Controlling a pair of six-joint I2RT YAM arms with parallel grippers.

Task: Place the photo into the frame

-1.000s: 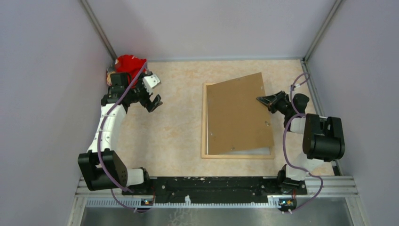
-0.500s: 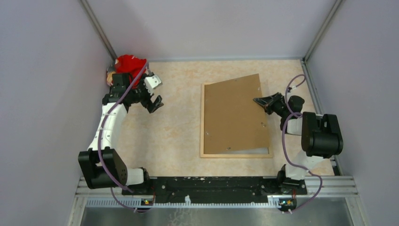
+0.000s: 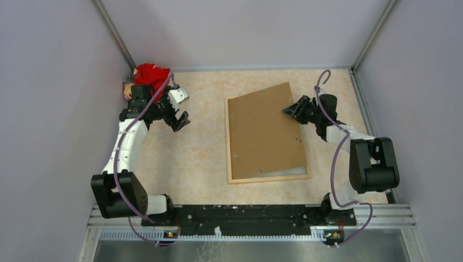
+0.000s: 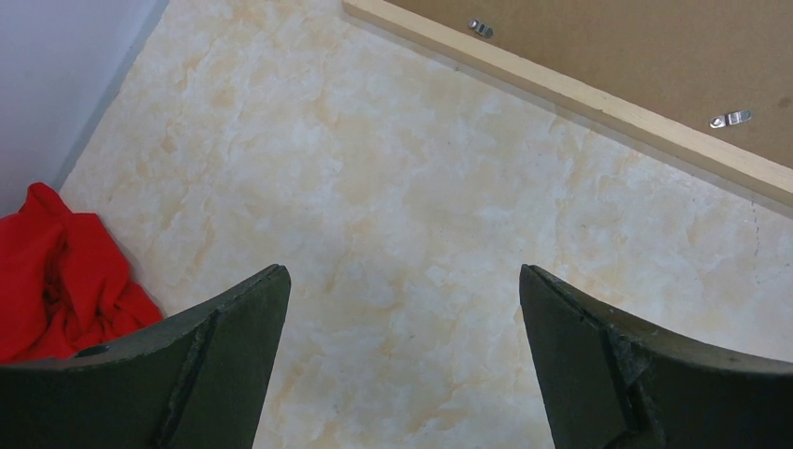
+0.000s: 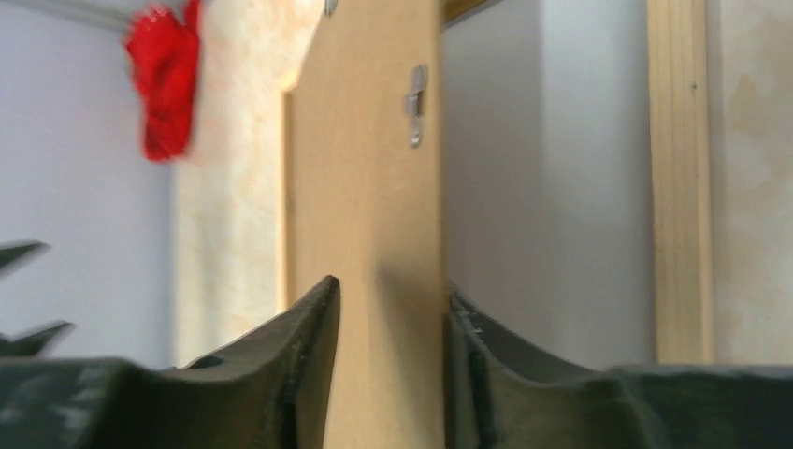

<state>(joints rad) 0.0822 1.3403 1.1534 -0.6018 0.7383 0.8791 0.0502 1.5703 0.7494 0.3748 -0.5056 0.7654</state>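
Both frame point(image 3: 228, 142) and brown backing board point(image 3: 265, 134) are sliding left across the bench point(image 3: 196, 158), the right claw point(image 3: 287, 112) straddling the board's raised edge, grip uncertain, left claw point(image 4: 402, 281) gaping empty; with the photo hidden, the closing step is seemingly proceeding, next needing the board squared into the frame.

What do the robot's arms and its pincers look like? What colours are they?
Both arms are white tubes with chunky black joints: the left arm and the right arm. A thin purple cable loops along each one. The left pincer and right pincer each have two dark, curved, pointed fingers.
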